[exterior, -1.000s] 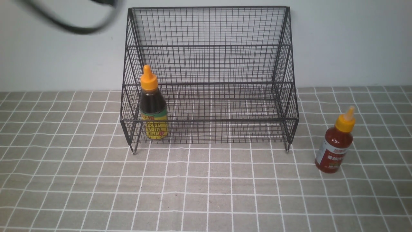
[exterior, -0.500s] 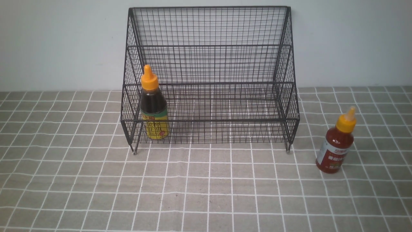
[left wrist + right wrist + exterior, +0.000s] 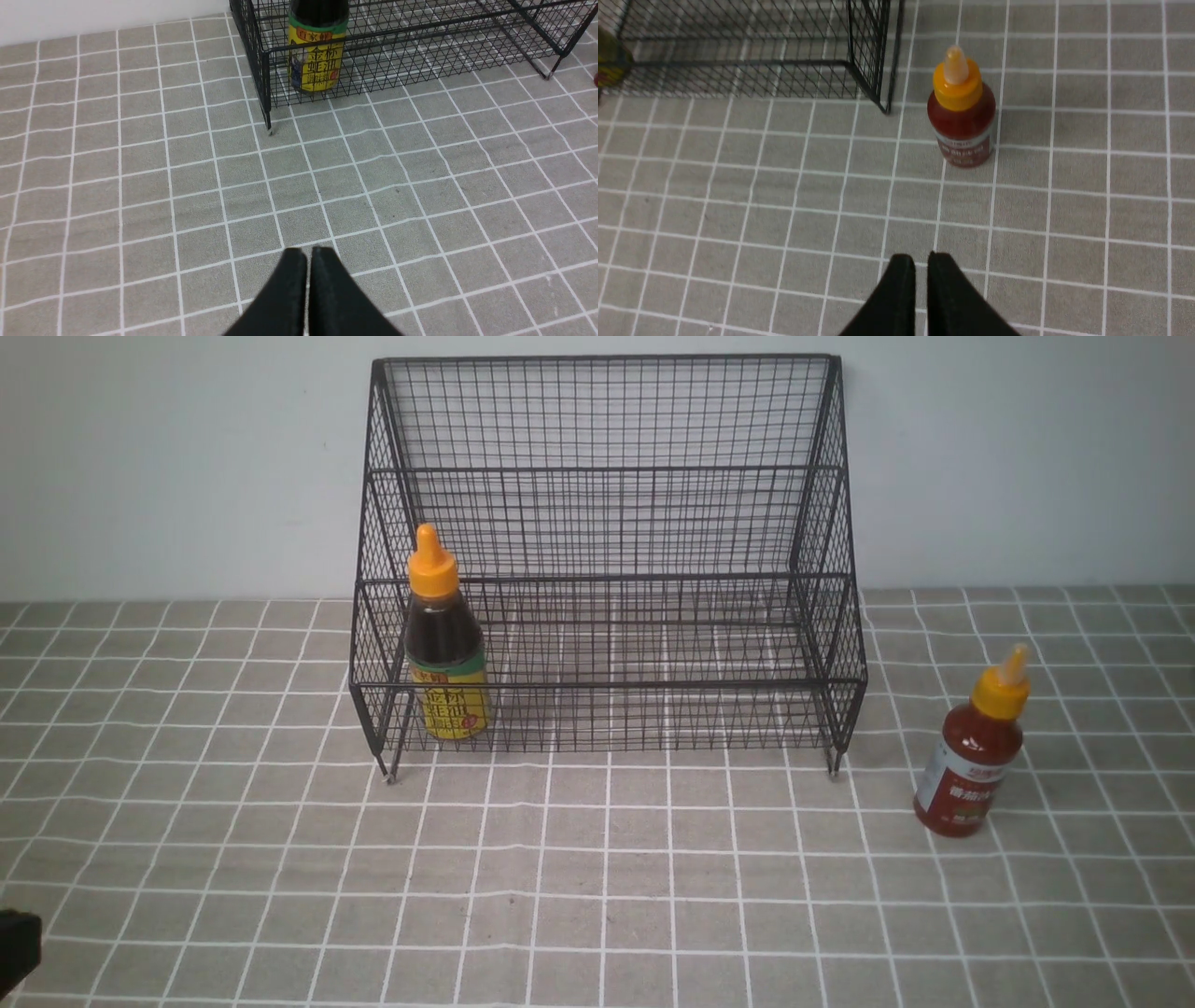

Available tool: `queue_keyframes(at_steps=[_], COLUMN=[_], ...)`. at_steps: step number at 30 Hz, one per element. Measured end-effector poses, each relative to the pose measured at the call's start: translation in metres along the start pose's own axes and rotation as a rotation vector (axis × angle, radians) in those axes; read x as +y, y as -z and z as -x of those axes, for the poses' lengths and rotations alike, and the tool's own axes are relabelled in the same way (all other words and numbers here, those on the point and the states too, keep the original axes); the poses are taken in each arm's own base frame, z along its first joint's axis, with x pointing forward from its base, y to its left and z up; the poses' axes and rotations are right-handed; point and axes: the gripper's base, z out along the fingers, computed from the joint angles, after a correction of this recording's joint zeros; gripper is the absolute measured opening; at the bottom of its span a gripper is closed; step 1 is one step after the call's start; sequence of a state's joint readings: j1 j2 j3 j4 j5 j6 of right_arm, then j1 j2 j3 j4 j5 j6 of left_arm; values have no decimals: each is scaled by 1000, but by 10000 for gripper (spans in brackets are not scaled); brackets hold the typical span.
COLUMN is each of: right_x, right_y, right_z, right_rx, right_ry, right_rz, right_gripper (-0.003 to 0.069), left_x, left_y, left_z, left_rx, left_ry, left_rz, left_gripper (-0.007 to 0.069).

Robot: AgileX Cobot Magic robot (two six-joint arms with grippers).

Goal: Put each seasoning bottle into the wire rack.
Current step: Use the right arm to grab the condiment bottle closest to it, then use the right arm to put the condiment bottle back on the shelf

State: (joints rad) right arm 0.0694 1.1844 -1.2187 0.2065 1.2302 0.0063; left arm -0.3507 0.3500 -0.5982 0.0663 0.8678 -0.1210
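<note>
- Front view: we see the black wire rack standing on the checked worktop against the wall. The dark bottle stands upright inside the rack's lower tier, at its left end. The red bottle stands on the worktop outside the rack, near its right front foot. Neither set of jaws shows here.
- Left wrist view: we find the left jaws closed tip to tip, with only a thin slit between them, holding nothing. They hang above bare worktop, well apart from the rack, where the dark bottle stands just behind the front mesh.
- Right wrist view: we find the right jaws all but closed and empty. The red bottle stands upright beside the rack's corner, apart from the jaws.
</note>
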Motion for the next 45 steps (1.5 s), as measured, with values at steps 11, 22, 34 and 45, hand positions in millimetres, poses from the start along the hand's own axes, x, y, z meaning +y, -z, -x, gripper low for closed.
queue_keyframes(at_steps=[11,22,34,45], right_x=[1,-10,-12,-2], right_y=[-94,-155,-194,-153], right_z=[64,65,63,78], right_rx=[184,299,322,291], right_ry=[11,50,41,56], right_rz=[-40,-163,-127,-103], right_gripper=[395,584,452,295], left_x=[3,6,6,6], left_y=[3,6,6,6], left_z=[-21,-32,-32,-32], left_rx=[231,357,359,359], left_ry=[0,-10,-10,-11], left_rz=[28,61,62,63], left_gripper=[-7,-7,-7,-7])
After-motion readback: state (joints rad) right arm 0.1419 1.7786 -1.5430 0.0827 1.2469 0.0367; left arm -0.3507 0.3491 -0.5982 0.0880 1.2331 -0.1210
